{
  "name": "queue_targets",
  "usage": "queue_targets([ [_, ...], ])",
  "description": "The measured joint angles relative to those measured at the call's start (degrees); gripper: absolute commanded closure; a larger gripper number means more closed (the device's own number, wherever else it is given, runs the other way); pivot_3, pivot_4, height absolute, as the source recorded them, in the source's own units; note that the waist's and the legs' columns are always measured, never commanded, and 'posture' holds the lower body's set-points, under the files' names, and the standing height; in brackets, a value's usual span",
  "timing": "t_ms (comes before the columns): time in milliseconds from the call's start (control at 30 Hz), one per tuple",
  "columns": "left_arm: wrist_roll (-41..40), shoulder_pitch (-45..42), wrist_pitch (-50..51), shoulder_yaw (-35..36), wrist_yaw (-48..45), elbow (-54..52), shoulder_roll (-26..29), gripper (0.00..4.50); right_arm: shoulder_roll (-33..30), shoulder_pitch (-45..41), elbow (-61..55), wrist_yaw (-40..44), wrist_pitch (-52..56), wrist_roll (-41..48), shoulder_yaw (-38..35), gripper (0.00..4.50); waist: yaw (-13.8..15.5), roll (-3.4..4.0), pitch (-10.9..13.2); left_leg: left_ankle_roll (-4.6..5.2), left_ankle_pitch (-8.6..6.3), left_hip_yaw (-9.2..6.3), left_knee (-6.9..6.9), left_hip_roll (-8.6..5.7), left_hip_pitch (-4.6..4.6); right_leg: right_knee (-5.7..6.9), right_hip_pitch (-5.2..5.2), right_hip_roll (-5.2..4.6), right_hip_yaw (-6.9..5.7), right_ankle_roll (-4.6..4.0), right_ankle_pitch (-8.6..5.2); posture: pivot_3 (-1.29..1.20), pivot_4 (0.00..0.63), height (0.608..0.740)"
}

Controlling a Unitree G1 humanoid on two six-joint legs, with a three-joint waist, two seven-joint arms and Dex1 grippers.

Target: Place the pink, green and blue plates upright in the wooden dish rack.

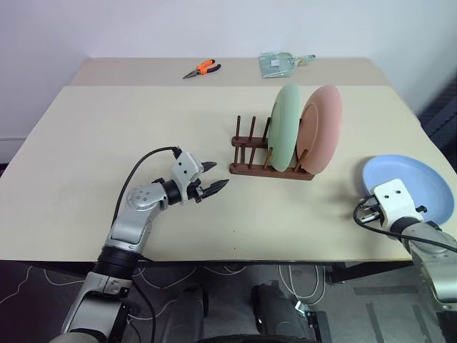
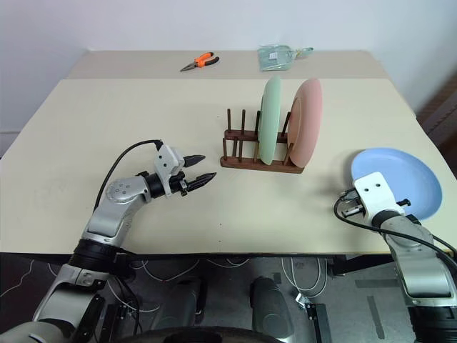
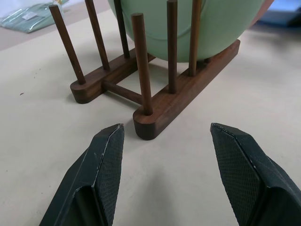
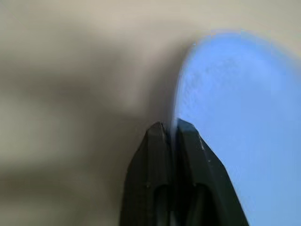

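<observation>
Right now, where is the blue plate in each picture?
Left eye view: blue plate lies flat at the table's right edge, right of the rack.
Right eye view: same spot, beside the right gripper.
Left wrist view: a blue sliver in a corner, behind the green plate.
Right wrist view: the blue area, its rim between the shut fingers.
Shared landmark: the rack.

Wooden dish rack [image 3: 155, 101] is showing smooth, dark-stained wood with a satin sheen. Green plate [image 1: 285, 127] and pink plate [image 1: 321, 128] are looking matt. Tabletop [image 1: 107, 143] is appearing matt beige. Left end effector [image 3: 164, 155] pads [image 3: 110, 155] are showing fine cross-hatched texture.
</observation>
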Motion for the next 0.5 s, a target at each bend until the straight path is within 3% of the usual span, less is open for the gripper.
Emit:
queue_targets([
  [133, 0.02, 0.01, 0.01, 0.02, 0.27, -0.09, 0.05, 1.51, 1.90, -10.82, -0.32, -1.33, -4.57, 1.81, -3.36, 4.47, -0.23, 0.10, 0.05, 0.00, 0.00, 0.03, 0.00, 0.01, 0.00, 0.05, -0.06, 0.01, 0.02, 0.09, 0.06, 0.00, 0.150, 0.740],
  [300, 0.02, -0.02, -0.07, 0.28, 1.03, -0.03, 0.03, 1.51, 4.81, -31.71, -6.95, -1.28, -4.68, 14.56, -10.42, 4.47, 0.02, 0.09, 0.10, 0.00, 0.00, -0.12, -0.12, 0.03, -0.06, 0.05, -0.09, 0.04, -0.09, 0.20, 0.10, 0.00, 0.150, 0.740],
  [400, 0.04, -0.05, -0.25, 0.43, 2.04, 0.06, 0.00, 1.51, 9.95, -41.36, -13.37, -1.35, 1.58, 31.19, -11.12, 4.47, 0.04, 0.09, 0.09, 0.00, 0.00, -0.26, -0.16, 0.05, -0.08, 0.07, -0.08, 0.03, -0.22, 0.20, 0.11, 0.00, 0.150, 0.740],
  [500, 0.05, -0.03, -0.40, 0.91, 2.46, 0.16, 0.01, 1.51, 16.77, -45.30, -18.25, -5.36, 7.80, 51.77, -9.39, 4.47, 0.09, 0.09, 0.09, 0.00, 0.00, -0.32, -0.15, 0.05, -0.12, 0.07, -0.08, 0.00, -0.28, 0.18, 0.11, 0.00, 0.150, 0.740],
])
